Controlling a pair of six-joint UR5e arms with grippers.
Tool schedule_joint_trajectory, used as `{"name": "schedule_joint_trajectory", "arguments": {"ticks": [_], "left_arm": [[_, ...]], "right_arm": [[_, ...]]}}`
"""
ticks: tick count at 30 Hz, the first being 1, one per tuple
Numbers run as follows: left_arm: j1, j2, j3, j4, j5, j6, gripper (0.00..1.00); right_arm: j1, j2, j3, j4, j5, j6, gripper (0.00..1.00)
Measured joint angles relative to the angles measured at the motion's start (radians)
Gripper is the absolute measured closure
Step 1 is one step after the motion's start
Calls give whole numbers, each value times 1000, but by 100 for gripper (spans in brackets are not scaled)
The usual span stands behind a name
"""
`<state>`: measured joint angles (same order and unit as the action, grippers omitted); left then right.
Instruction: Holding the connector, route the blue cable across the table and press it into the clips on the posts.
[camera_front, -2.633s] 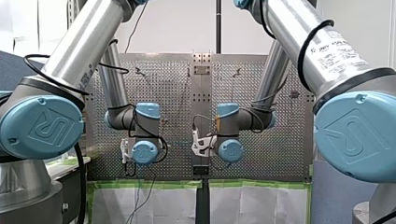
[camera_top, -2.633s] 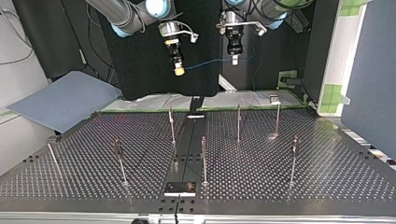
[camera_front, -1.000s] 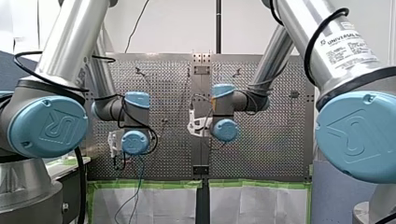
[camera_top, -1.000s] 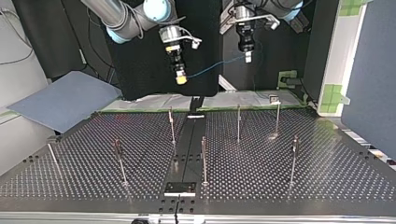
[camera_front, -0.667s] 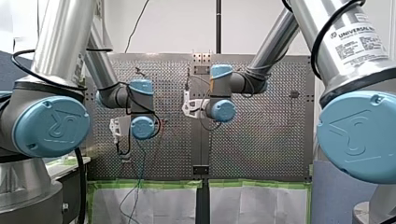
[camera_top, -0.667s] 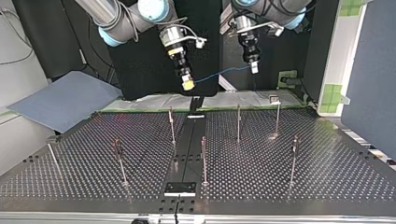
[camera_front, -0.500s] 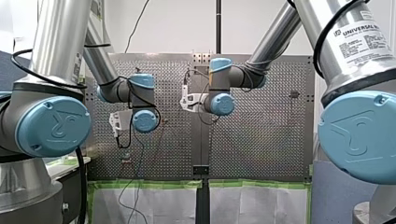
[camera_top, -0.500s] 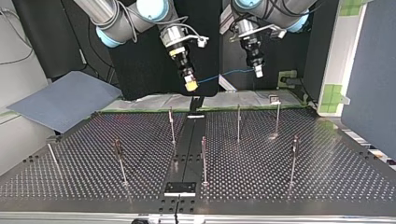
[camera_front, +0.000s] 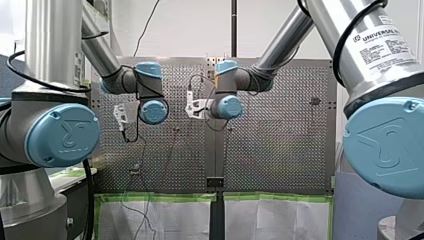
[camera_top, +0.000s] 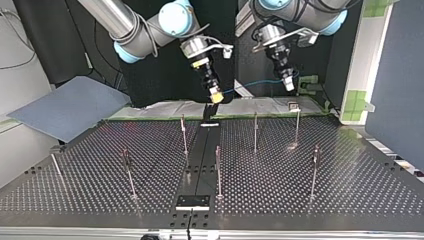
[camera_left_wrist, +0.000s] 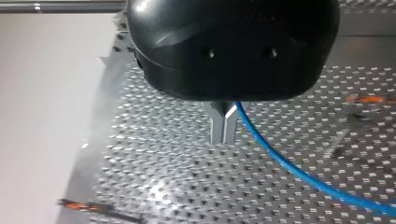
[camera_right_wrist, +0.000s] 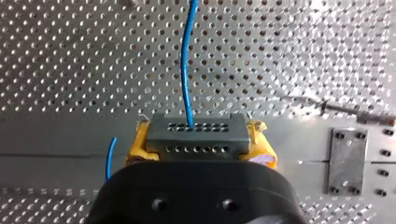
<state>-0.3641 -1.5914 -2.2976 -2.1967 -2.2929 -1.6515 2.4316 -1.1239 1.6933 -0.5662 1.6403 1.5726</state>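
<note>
step: bring the blue cable (camera_top: 250, 83) to the posts (camera_top: 255, 131) | right gripper (camera_top: 216, 96) pinches the plug (camera_right_wrist: 194, 135) in its yellow pads (camera_right_wrist: 134, 147) | left gripper (camera_left_wrist: 222, 133) is closed on the cable | cable hangs in the air between them, high over the table (camera_top: 75, 192) | tip: keep it tight, go down slowly

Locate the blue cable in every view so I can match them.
Front view: too thin to pick out.
Top view: blue cable strung between my right gripper and my left gripper.
Left wrist view: trails from my left gripper.
Right wrist view: runs ahead from the connector.
Shared landmark: perforated table.
</note>
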Motion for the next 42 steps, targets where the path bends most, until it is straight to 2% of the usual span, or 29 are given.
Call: {"name": "schedule_joint_trajectory", "arguments": {"ticks": [8, 13, 18, 26, 32, 37, 42], "left_arm": [[28, 86, 47, -56, 9, 19, 100], [47, 127, 75, -88, 10, 36, 100], [69, 133, 93, -112, 22, 52, 100], [103, 115, 103, -128, 73, 56, 100], [127, 115, 109, -143, 85, 56, 100], [153, 134, 118, -162, 108, 41, 100], [206, 146, 159, -199, 159, 22, 100]], "right_arm": [[27, 1, -80, 81, -5, 2, 100], [34, 1, -132, 132, -12, 4, 100], [35, 1, -177, 177, -37, 8, 100], [35, 3, -250, 250, -47, 17, 100], [26, 4, -314, 306, -53, 31, 100], [24, 7, -366, 320, -66, 42, 100], [27, 11, -421, 327, -80, 51, 100]]}}
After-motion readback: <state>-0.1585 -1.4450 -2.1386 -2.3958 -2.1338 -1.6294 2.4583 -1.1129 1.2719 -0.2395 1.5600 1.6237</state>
